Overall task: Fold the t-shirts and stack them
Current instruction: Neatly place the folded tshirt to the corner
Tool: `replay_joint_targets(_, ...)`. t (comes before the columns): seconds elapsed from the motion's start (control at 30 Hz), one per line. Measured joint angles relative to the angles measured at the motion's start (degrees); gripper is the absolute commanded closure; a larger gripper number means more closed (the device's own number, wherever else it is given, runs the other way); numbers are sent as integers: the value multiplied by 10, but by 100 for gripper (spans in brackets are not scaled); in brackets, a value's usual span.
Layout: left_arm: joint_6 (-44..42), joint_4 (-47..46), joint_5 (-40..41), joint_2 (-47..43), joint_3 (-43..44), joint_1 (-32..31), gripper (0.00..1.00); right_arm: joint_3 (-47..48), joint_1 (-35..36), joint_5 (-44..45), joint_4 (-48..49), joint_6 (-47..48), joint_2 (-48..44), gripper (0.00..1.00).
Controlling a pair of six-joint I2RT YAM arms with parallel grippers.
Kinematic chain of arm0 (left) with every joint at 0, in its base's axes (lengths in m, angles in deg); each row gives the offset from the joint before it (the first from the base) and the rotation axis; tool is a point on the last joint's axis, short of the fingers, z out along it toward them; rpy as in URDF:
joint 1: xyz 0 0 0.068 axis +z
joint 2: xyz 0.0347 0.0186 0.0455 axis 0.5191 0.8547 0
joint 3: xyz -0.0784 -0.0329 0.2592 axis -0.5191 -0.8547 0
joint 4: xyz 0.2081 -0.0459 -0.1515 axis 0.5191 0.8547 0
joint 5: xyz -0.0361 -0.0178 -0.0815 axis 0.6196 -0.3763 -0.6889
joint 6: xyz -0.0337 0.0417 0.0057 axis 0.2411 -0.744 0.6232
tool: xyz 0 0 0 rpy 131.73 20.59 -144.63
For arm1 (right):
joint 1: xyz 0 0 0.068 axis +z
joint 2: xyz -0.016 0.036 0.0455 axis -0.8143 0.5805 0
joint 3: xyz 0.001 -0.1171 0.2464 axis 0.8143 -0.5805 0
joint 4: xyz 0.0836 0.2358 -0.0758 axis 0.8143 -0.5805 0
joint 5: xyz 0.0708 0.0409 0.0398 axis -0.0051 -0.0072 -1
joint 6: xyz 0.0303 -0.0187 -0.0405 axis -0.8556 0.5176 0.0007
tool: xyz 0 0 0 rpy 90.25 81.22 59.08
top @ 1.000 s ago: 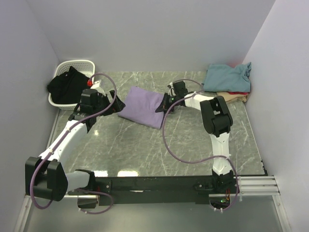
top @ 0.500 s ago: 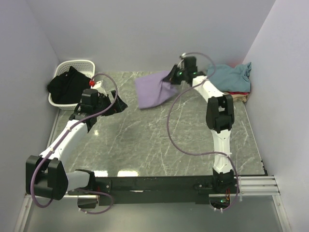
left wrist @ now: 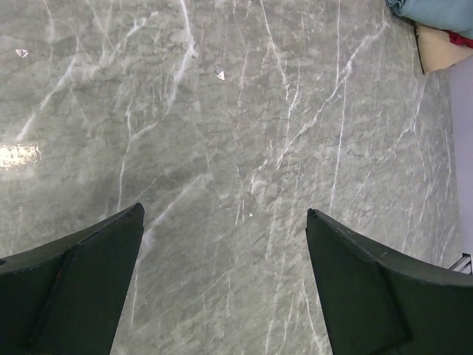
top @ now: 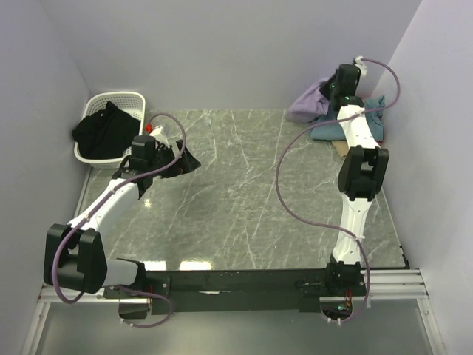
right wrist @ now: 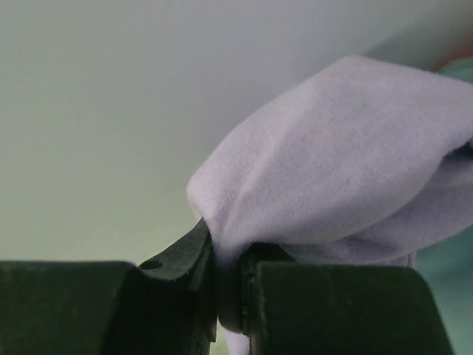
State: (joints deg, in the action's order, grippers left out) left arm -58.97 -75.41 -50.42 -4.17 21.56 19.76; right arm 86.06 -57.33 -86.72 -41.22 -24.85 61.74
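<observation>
The folded lavender t-shirt (top: 305, 103) hangs at the back right, pinched by my right gripper (top: 330, 95) just above the stack. In the right wrist view the gripper (right wrist: 228, 255) is shut on a fold of that lavender t-shirt (right wrist: 332, 170). Below it lies the teal t-shirt (top: 372, 118), with a tan t-shirt (top: 339, 146) edge under it. My left gripper (top: 188, 159) hovers over the table's left side. In its own view the left gripper (left wrist: 223, 211) is open, with only bare marble between the fingers.
A white basket (top: 118, 97) holding a black garment (top: 102, 133) stands in the back left corner. The grey marble table (top: 244, 192) is walled on three sides. The teal t-shirt (left wrist: 436, 11) and the tan t-shirt (left wrist: 438, 49) show at the left wrist view's top right.
My right arm lifted the lavender t-shirt off the middle of the table and carried it to the back right, over the stack. The left arm barely shifted.
</observation>
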Motion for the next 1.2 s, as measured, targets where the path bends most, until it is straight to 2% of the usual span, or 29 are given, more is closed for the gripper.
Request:
replay_joint_targets(0.27, 1, -8, -6, 19, 5, -7, 4, -169, -20, 204, 56, -4, -31, 100)
replay_joint_targets(0.37, 2, -9, -6, 19, 5, -12, 4, -227, -20, 252, 69, -10, -48, 100)
replay_joint_targets(0.53, 2, -9, -11, 20, 10, -14, 4, -235, -26, 301, 74, -20, -55, 100)
replay_joint_targets(0.67, 2, -9, -13, 20, 14, -16, 4, -238, -47, 292, 101, -5, -57, 100)
replay_joint_targets(0.8, 3, -11, -17, 29, 20, -17, 4, -245, -79, 239, 139, 10, -58, 100)
replay_joint_targets(1.13, 15, -18, -20, 73, 41, -41, 4, -225, -111, 215, 118, 16, -57, 100)
replay_joint_targets(1.2, 16, -21, -21, 75, 42, -44, 4, -226, -114, 184, 118, 14, -57, 100)
